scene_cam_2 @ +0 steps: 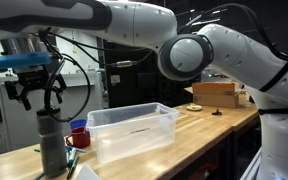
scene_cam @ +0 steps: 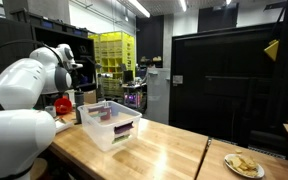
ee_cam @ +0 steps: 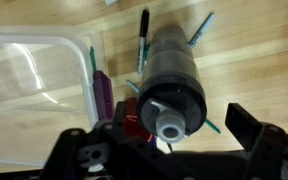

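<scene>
Wooden table [scene_cam_2: 219, 122]: long and holding a plate of chips and a cardboard box toward the far end, with the clutter bunched at this end, near the edge in an exterior view.

Clear bin [scene_cam_2: 134, 128]: standing just beside the bottle, thin-walled and probably light. Likely to skid if bumped, so best kept off on that side.

Gripper [scene_cam_2: 34, 88]: hanging straight above the bottle, jaws spread wide and holding nothing. In the wrist view, fingers [ee_cam: 79, 145] set well out to either side of the cap.

Dark grey bottle [scene_cam_2: 51, 145]: upright on the table between the bin and the table's end, a tall smooth cylinder with a narrower cap on top. Looks stiff and hard, perhaps metal or thick plastic. Probably slick, and tippy because tall. Weight impossible to tell without seeing inside. Best taken around the straight body below the cap, squarely across the width, not by the small cap.

Red cup [scene_cam_2: 77, 135]: close beside the bottle and crowding one side.

Markers [ee_cam: 143, 35]: loose on the wood past the bottle, light and prone to roll. Most open room appears straight up.
</scene>
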Tool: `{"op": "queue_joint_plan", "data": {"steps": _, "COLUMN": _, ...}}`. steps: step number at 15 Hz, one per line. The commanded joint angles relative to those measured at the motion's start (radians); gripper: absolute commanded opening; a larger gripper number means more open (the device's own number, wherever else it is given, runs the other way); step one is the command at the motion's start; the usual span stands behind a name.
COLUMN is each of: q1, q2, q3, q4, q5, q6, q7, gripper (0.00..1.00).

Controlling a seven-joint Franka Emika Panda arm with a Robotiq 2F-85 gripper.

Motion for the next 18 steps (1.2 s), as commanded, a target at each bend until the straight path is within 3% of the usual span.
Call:
{"op": "queue_joint_plan", "data": {"steps": 1, "q1": -0.007, "q2": 0.007, "q3": 0.001, "q4": 0.012, "q5": 0.03, "q6": -0.011, "q7": 0.009, "gripper": 1.0}}
{"op": "queue_joint_plan", "data": {"steps": 14, "q1": -0.039, "q2": 0.052, "q3": 0.011, "q4": 0.014, "q5": 0.071, "q6": -0.004, "q7": 0.004, "gripper": 1.0}}
{"op": "queue_joint_plan", "data": {"steps": 15, "q1": -0.04, "q2": 0.055, "q3": 0.012, "q4": 0.014, "q5": 0.073, "q6": -0.001, "q7": 0.003, "gripper": 0.91}}
{"op": "queue_joint_plan", "data": {"steps": 16, "q1": -0.04, "q2": 0.058, "q3": 0.011, "q4": 0.015, "q5": 0.073, "q6": 0.002, "q7": 0.004, "gripper": 0.74}}
{"op": "queue_joint_plan", "data": {"steps": 18, "q1": -0.042, "q2": 0.062, "q3": 0.012, "q4": 0.017, "q5": 0.075, "q6": 0.008, "q7": 0.006, "gripper": 0.61}}
